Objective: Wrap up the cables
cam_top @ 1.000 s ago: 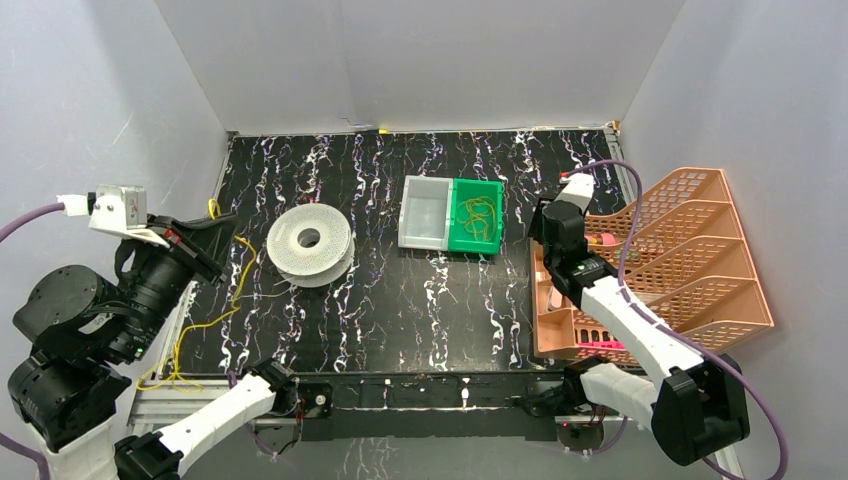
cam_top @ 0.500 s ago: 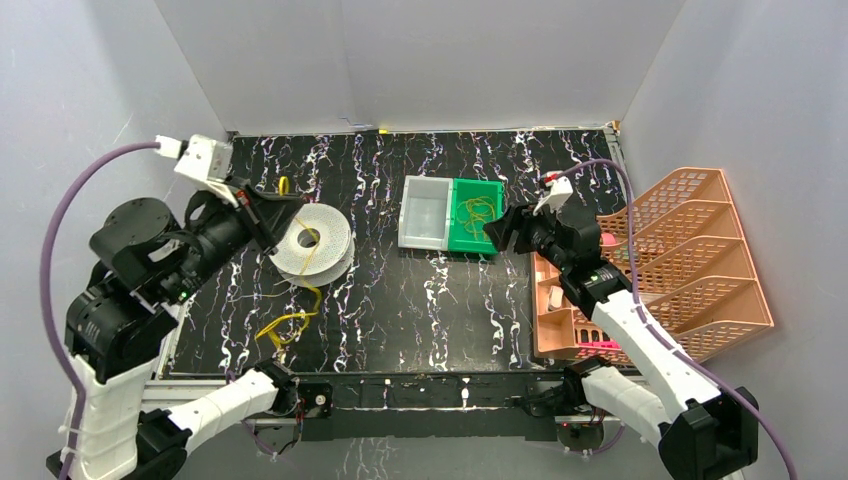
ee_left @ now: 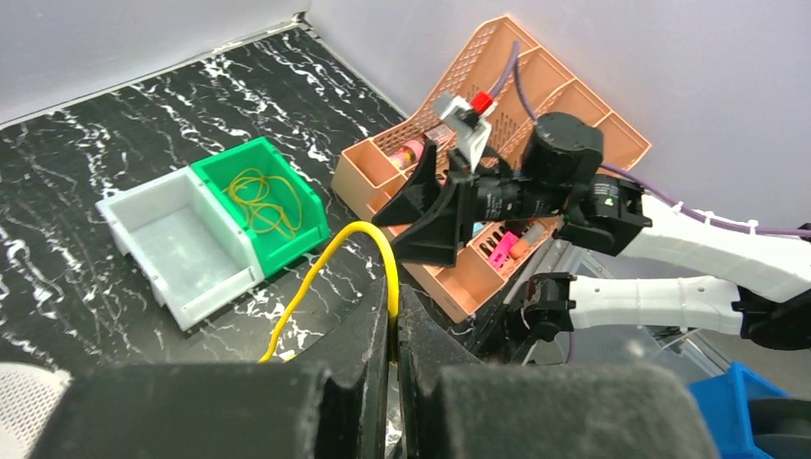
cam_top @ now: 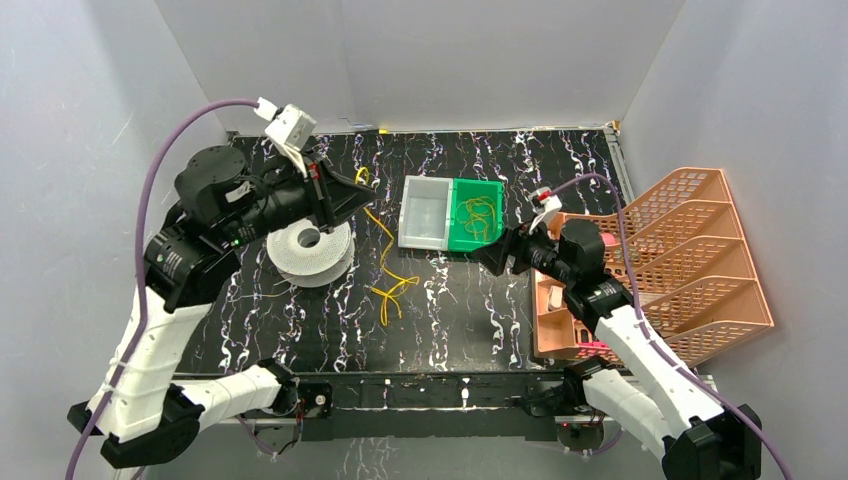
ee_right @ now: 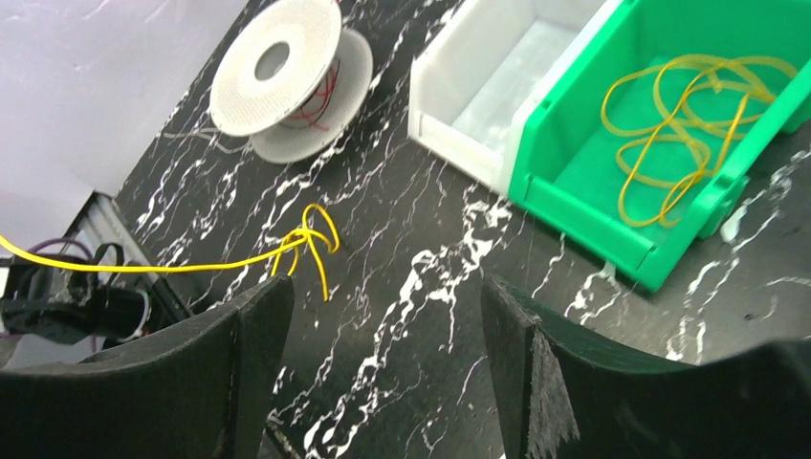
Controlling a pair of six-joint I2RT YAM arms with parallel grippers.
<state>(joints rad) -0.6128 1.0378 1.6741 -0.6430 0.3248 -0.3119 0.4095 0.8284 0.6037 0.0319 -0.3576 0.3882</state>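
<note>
- Top view: cable [cam_top: 388, 292] hangs from the raised left jaws to the worktop [cam_top: 450, 310], between spool [cam_top: 310, 245] and green bin [cam_top: 478, 215]
- Left wrist only: left jaws pinching the cable
- Right wrist only: right jaws spread; red strands [ee_right: 311, 100] on the spool

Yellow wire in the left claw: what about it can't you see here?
- Left wrist view: the held end of the yellow wire disappears inside the left claw.
- Right wrist view: the wire runs off the left edge.
- Top view: the tangle's loops are too small to follow.
</note>
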